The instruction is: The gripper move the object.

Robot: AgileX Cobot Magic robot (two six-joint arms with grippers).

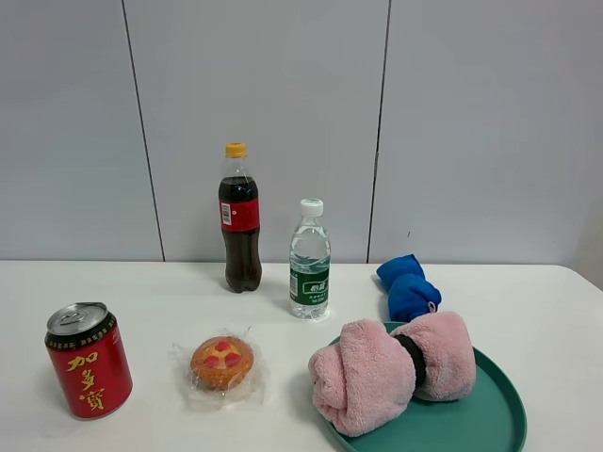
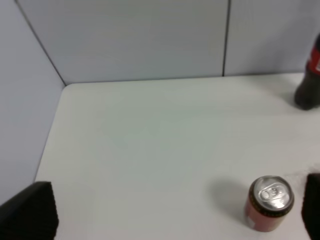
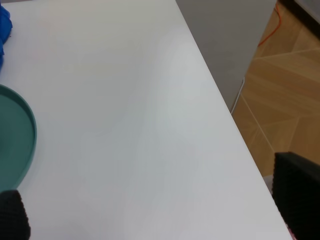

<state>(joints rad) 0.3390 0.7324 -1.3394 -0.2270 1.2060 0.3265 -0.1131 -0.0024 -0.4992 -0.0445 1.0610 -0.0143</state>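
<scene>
The pink towel [image 1: 391, 370], rolled and tied in the middle by a black band [image 1: 412, 360], lies on the green tray [image 1: 476, 419] at the near right of the white table [image 1: 546, 311]. Its left end hangs a little over the tray's rim, and its right end rests fully inside the tray. You can see that no arm appears in the high view, so nothing touches the towel.

At the near left stands the red can [image 1: 89, 360], upright. Between the can and the tray lies a small pastry [image 1: 222, 362] in a clear wrapper, apart from both.

Just behind the tray you find the blue rolled cloth [image 1: 407, 286], near the towel, but I cannot tell if it touches the tray. Further back stand the water bottle [image 1: 309, 260] with green label and, just beside it on the left, the cola bottle [image 1: 239, 218] with yellow cap. Both are upright, near the grey wall.

In the left wrist view, the left gripper [image 2: 175, 212] shows its dark fingers at both sides of the picture, spread wide with nothing between them; the can is seen below, near one finger. In the right wrist view, the right gripper [image 3: 155, 212] is also spread wide and holds nothing, above the bare table, close to its right edge, with the tray's rim at one side.
</scene>
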